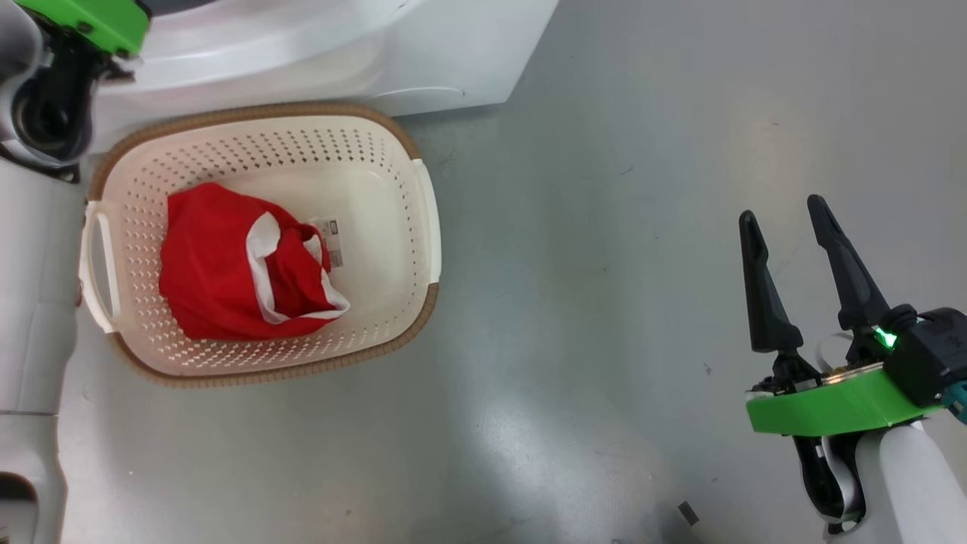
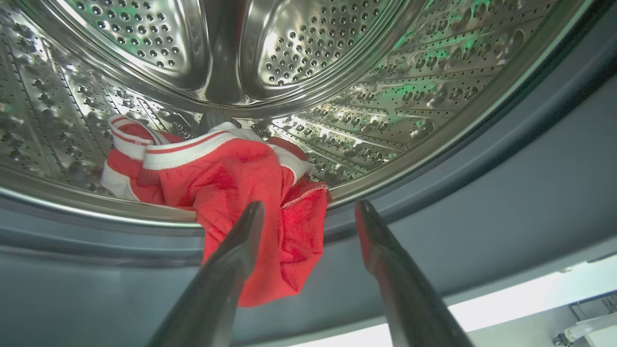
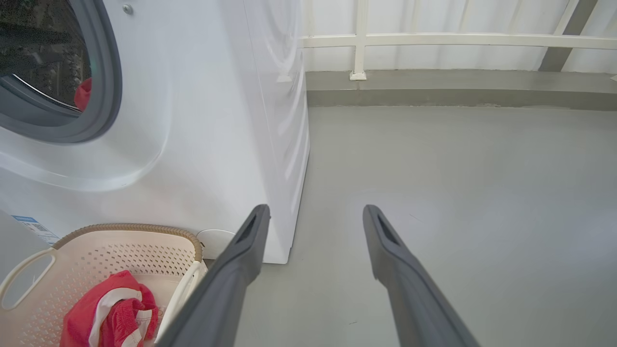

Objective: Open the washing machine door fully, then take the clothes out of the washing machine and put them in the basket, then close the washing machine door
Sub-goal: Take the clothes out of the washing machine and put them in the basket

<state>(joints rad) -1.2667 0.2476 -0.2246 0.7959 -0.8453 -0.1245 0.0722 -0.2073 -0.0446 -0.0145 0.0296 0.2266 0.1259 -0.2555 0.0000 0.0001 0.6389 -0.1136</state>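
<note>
red clothes (image 2: 231, 178) spill over the steel drum (image 2: 385, 111) lip, left hand (image 2: 311, 205) spread apart just before them; right hand (image 1: 782, 208) spread apart over the floor (image 1: 604, 302) beside the basket (image 1: 249, 113).

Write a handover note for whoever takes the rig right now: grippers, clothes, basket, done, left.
Left gripper: open, fingers at the mouth of the drum, nothing clamped.
Right gripper: open, empty, over the floor to the right of the basket.
Clothes: the basket garment lies in the basket. The drum garment hangs over the drum lip onto the grey rubber ring.
Done: the washing machine opening is uncovered, and one garment is in the basket.
Left: grab the drum garment, drop it in the basket, close the door.
</note>
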